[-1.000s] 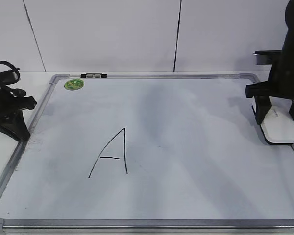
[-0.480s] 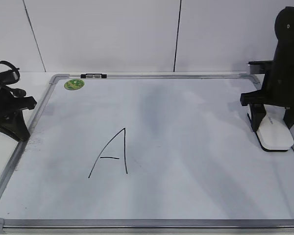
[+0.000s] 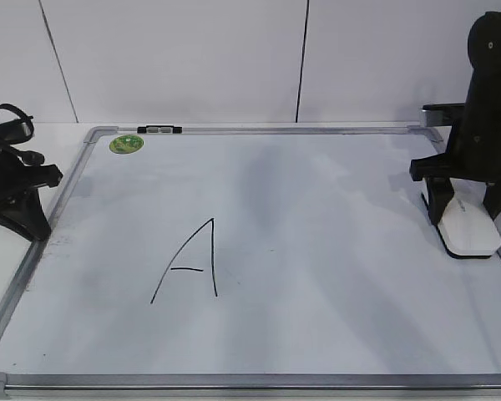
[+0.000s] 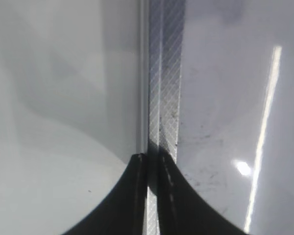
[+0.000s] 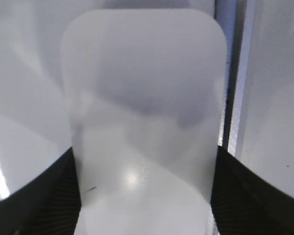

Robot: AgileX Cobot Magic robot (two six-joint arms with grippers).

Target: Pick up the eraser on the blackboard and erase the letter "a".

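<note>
The white eraser (image 3: pixel 469 230) lies on the blackboard (image 3: pixel 334 276) at its right edge. My right gripper (image 3: pixel 467 219) stands over it with one finger on each side. In the right wrist view both black fingers press the long sides of the eraser (image 5: pixel 147 112), so the right gripper (image 5: pixel 146 157) is shut on it. A tall capital "A" (image 3: pixel 189 263) is drawn left of the middle. No small "a" shows. My left gripper (image 3: pixel 35 227) rests shut at the board's left frame (image 4: pixel 164 73), and the left wrist view (image 4: pixel 153 157) shows nothing between its fingers.
A round green sticker (image 3: pixel 126 144) and a small black and silver clip (image 3: pixel 159 129) sit at the board's top left. A white wall stands close behind the board. The board's grey frame runs just right of the eraser (image 5: pixel 235 98).
My right gripper came down and a little to the left with the eraser, which shifted slightly left and nearer. Over the last half second it is almost still. The left arm has not moved.
</note>
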